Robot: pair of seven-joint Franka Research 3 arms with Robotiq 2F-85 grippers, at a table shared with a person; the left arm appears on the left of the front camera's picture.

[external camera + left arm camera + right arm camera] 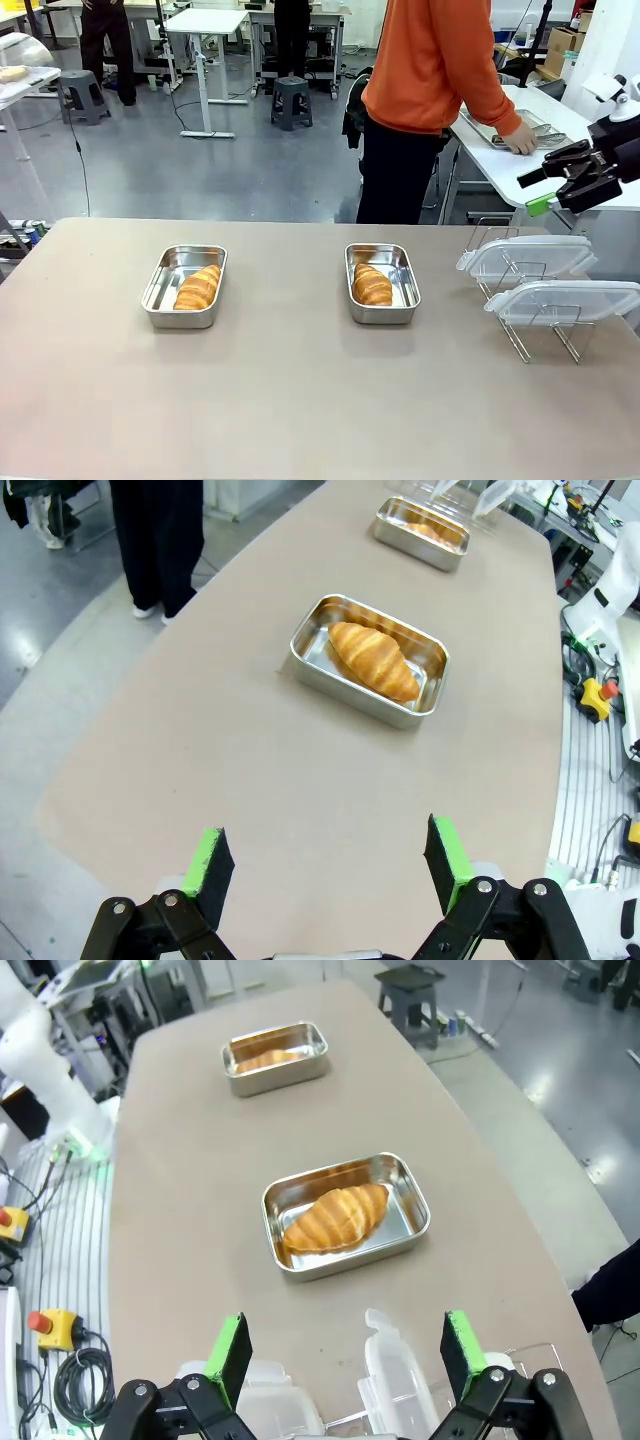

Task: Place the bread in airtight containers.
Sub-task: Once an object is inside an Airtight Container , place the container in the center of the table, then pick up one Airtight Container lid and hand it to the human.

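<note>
With a croissant lying in each steel pan mid-frame on the counter, I hold my right gripper, jaws apart, above the racked clear lids at right, presumably for sealing; my left gripper gapes too.

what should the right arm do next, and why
Probably lower the right gripper, which is open above the rack, onto one of the clear lids and grip it. Both croissants already lie in their steel pans, and both pans are uncovered, so lidding seems the only step left.
</note>
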